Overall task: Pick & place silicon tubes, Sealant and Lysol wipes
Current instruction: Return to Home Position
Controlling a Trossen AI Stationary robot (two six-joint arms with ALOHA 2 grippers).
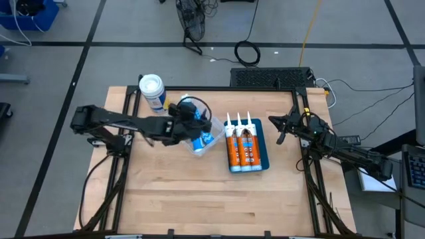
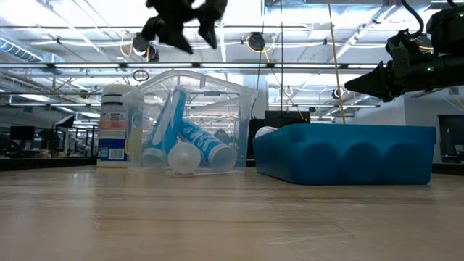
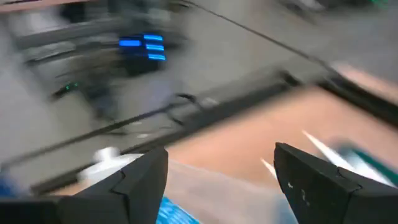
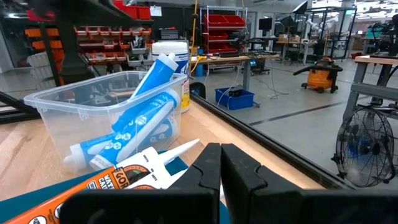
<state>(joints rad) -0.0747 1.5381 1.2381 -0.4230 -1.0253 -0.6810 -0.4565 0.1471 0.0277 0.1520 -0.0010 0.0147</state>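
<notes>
A clear plastic bin (image 1: 201, 138) on the table holds slim blue-and-white tubes (image 2: 206, 145), which lean against its walls. My left gripper (image 2: 185, 25) hangs open and empty well above the bin; it also shows in the high view (image 1: 197, 116). The Lysol wipes canister (image 1: 152, 91) stands upright on its base at the far left of the table, behind the bin. A blue tray (image 1: 264, 158) holds three orange-and-white sealant cartridges (image 1: 243, 147) lying side by side. My right gripper (image 1: 275, 126) is shut and empty, in the air just right of the tray.
Black frame rails (image 1: 302, 113) run along the table's left, right and far sides. The near half of the wooden table (image 1: 212, 199) holds nothing. Cables, a fan base and shelving lie beyond the far edge.
</notes>
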